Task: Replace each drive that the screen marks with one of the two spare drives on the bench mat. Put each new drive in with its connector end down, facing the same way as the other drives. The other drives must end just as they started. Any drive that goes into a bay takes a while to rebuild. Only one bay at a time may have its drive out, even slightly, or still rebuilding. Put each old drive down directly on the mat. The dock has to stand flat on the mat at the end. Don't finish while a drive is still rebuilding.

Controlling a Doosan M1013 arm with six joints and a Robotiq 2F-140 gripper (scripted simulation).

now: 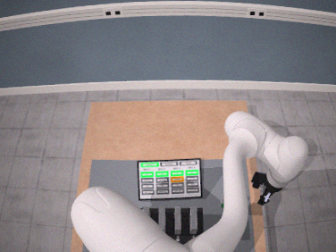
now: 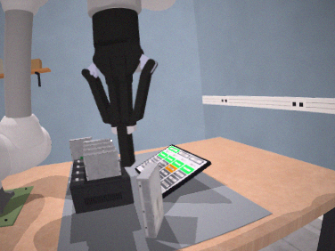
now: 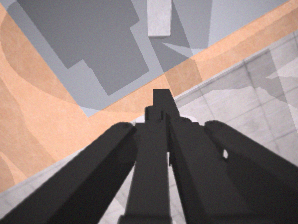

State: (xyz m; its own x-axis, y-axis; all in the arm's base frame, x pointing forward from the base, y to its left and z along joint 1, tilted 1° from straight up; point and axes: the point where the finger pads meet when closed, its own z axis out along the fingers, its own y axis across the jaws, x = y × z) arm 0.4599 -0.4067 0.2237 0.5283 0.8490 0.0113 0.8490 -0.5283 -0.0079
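Your smooth white arm (image 1: 236,183) (image 2: 24,138), rounded at the joints
You can see thin curved seams on its shells and a greyer, straight tube link; your gripper (image 1: 263,191) (image 2: 126,157) (image 3: 161,102) is matte black, with slim linkage bars and pale patches at the knuckles.

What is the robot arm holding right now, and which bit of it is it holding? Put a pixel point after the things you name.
Nothing is held. The jaws are shut with no drive between them, and the nearby drive (image 2: 151,202) (image 3: 159,19) stands on the mat.

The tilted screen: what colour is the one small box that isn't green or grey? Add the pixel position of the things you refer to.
Orange; on the screen (image 1: 170,195) (image 2: 194,160), it shows best in the exterior view.
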